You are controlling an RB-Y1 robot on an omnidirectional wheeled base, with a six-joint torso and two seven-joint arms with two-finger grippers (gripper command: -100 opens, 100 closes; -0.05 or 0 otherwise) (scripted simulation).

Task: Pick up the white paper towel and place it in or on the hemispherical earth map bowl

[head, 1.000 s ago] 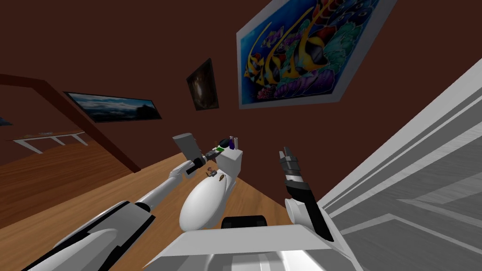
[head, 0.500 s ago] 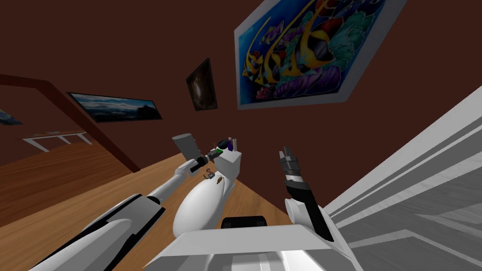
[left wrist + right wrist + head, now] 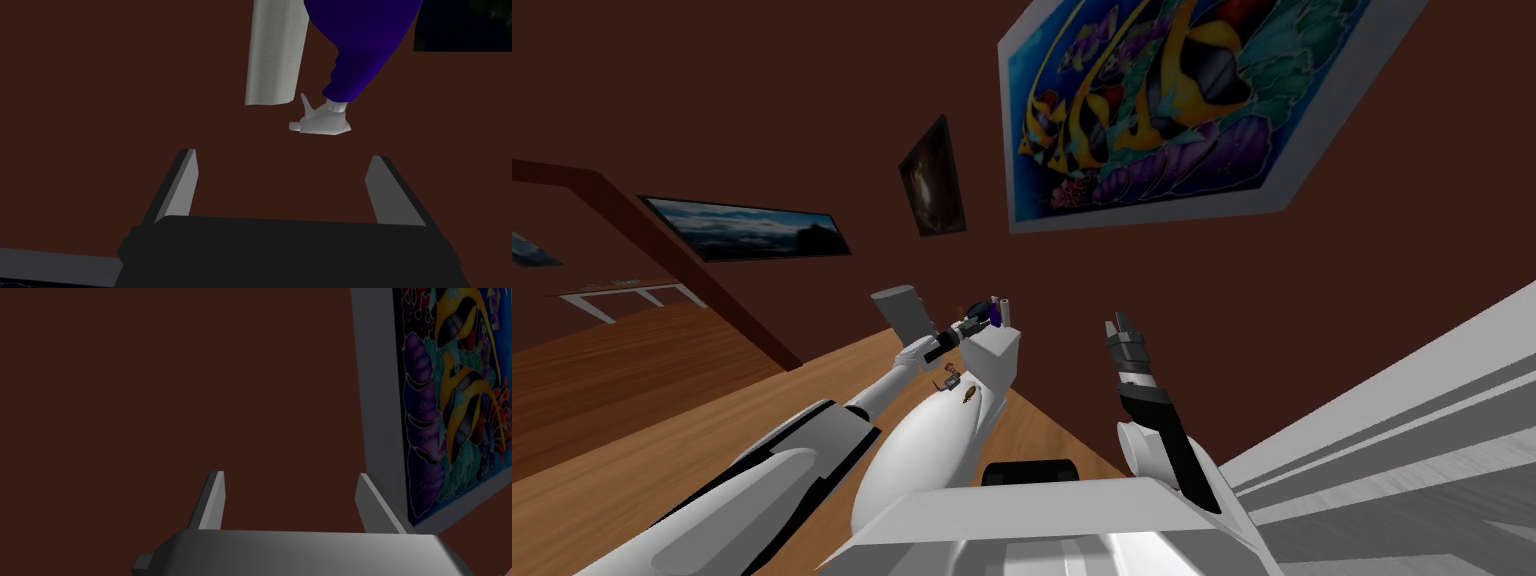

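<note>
While the left tool (image 3: 282, 155) is held short of the white paper towel (image 3: 275, 55), its two fingers (image 3: 182, 187) are spread wide apart and nothing is gripped or touched by them. The roll is seen ahead of the fingertips, roughly in line with the gap between them. It appears to stand on end on the white toilet tank (image 3: 992, 355), against the dark brown wall (image 3: 762, 100). A deep purple object (image 3: 367, 40) with a small light grey piece (image 3: 320, 122) at its end is set just beside the roll; whether the two touch cannot be told. The earth map bowl cannot be picked out with certainty among the small things on the tank.

The roll is judged to be light and soft, with an embossed surface that should give the thin fingers some bite rather than slip. It is likely to squash under a hard pinch and to topple if nudged on one side, and an outer sheet could peel loose. A hold across its round body, about midway along its length, is judged the safest. The finger on the purple object's side would need to be threaded carefully into the narrow space there. The present opening looks ample for the roll's width.

The right tool (image 3: 1116, 322) is raised to the robot's right of the tank, well apart from it, its fingers likewise parted and empty.
</note>
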